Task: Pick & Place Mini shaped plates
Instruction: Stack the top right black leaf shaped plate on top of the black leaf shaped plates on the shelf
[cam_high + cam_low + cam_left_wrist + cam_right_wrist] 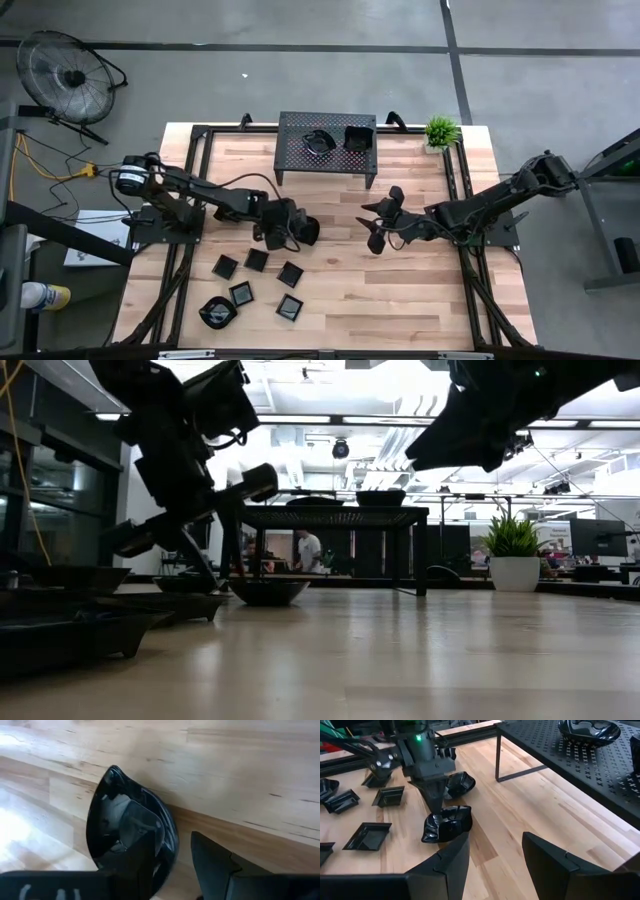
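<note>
- What is closest to us on the table?
- Six little black plates sit near the front edge on the left side. Some are square and one is round and deep
- And a bit farther back?
- The left gripper is down at a shiny wavy plate near the middle of the table. It is right at the rim of that plate. I cannot tell if it is squeezing the plate or not
- What about the other arm?
- The right gripper hangs over the bare wood just to the right of the middle. It is partly open and has nothing in it
- What is at the very back?
- A black rack with holes stands there. Two more plates are on top, a curvy one and a square one. A small green plant stands to the right of the rack
</note>
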Motion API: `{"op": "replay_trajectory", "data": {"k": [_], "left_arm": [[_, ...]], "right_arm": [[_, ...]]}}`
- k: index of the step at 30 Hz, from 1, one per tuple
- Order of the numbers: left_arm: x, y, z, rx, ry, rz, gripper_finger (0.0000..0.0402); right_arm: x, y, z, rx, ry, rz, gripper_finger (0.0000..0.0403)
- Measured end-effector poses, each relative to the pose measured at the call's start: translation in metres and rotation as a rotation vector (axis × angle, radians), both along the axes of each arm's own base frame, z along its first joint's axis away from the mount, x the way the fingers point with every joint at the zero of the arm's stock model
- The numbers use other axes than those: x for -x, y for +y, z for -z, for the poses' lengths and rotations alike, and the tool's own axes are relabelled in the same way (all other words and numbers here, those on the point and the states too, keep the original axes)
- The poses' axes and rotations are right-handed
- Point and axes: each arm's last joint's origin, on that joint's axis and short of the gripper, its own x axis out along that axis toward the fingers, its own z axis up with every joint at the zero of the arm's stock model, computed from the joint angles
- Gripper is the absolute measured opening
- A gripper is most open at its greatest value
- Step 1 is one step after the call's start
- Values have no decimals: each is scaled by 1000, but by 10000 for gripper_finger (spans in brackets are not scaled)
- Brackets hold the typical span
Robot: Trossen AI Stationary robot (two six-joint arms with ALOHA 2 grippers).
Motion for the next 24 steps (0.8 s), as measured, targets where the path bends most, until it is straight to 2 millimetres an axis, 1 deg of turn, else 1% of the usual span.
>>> {"op": "replay_trajectory", "data": {"k": [3, 9, 19, 21, 24], "left_arm": [[-2, 0, 4, -22, 4, 11, 122], [-3, 2, 3, -63, -17, -14, 122], [-3, 1, 3, -54, -15, -8, 121], [-3, 1, 3, -56, -15, -10, 114], [-3, 1, 3, -58, -15, -10, 91]], "right_arm": [[0, 0, 0, -1, -2, 0, 177], [0, 0, 0, 0, -2, 0, 177], [0, 0, 0, 0, -1, 0, 177], [0, 0, 0, 0, -1, 0, 177], [0, 0, 0, 0, -1, 0, 177]]}}
